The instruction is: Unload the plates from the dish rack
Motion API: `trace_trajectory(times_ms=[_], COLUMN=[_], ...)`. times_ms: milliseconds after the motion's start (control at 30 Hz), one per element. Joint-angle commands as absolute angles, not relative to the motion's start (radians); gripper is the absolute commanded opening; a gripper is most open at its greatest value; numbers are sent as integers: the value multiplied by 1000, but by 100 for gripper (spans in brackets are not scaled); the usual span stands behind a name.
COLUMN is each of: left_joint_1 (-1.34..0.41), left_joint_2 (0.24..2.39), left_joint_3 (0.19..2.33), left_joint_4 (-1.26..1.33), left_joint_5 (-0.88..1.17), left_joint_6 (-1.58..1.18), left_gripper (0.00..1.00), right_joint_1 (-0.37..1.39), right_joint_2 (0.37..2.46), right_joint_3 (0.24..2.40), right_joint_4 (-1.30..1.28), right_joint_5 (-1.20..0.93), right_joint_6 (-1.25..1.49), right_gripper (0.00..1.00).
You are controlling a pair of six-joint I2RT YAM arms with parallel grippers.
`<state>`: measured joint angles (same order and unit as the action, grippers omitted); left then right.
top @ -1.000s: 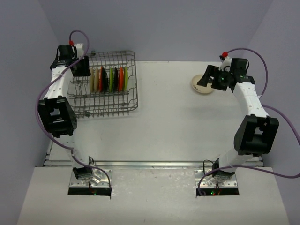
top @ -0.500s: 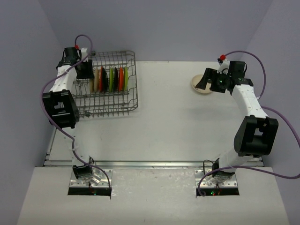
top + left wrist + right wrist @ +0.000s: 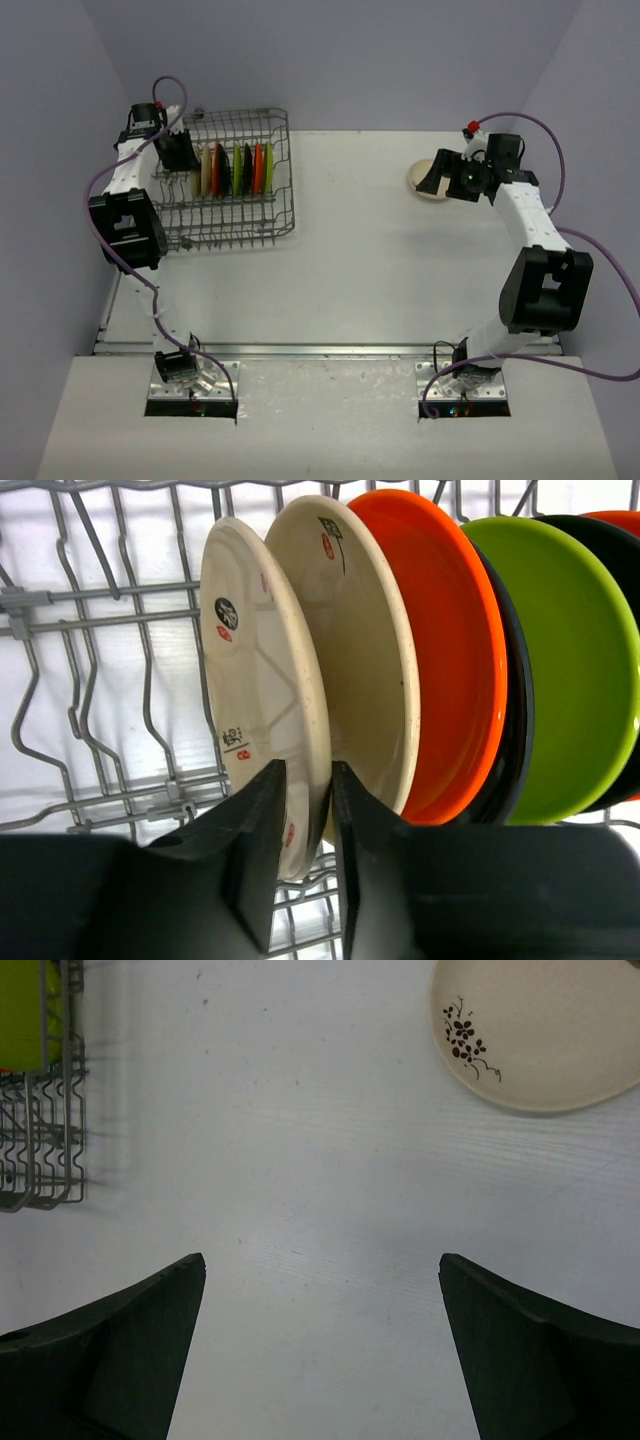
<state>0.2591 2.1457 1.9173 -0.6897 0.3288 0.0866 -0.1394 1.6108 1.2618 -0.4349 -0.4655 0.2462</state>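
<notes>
left pincer [image 3: 305,770] sits inside the grey wire dish rack [image 3: 222,228], at the rack's left end on the far left of the white table [image 3: 380,260]. its two black fingers [image 3: 255,860] straddle the lower rim of the first cream round plastic plate [image 3: 255,670], one each side. gap is narrow, filled by the rim, pads look pressed on both faces, so it grips that plate. plate stands upright in the tines.

just behind it, packed close & all on edge: second cream plate [image 3: 365,660], orange plate [image 3: 450,650], thin black plate [image 3: 522,720] showing only as a dark edge, lime green plate [image 3: 570,660]. more plates past that are cut off by the frame.

right pincer [image 3: 320,1260] is spread wide, nothing between the fingers, only bare table below. it hangs over the far right part of the table, well apart from the rack. a cream plate w/ a dark flower print [image 3: 540,1040] lies flat on the table just beyond its right finger, not touched. in the top view the pincer covers part of that plate.
</notes>
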Motion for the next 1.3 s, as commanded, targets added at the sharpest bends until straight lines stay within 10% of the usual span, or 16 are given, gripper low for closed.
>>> trace_trajectory(times_ms=[0,300,667,1267], left_joint_1=[280,293,305,-462], left_joint_2=[2133,2142,2052,1258], left_joint_3=[1972,2133,2280,1123], left_joint_4=[-686,-752,-770,-236], left_joint_5=[390,422,538,4], left_joint_6=[63,46,100,1174], left_gripper=[18,0,0,0], right_joint_1=[-133,-132,-133,-41], right_joint_2=[1575,1573,1564,1553], right_joint_3=[1251,1236,1243,1256], right_joint_4=[-399,-394,-400,-375], right_joint_5=[-484,-495,-518,-852], right_joint_6=[252,261,282,441], right_gripper=[99,99,99,99])
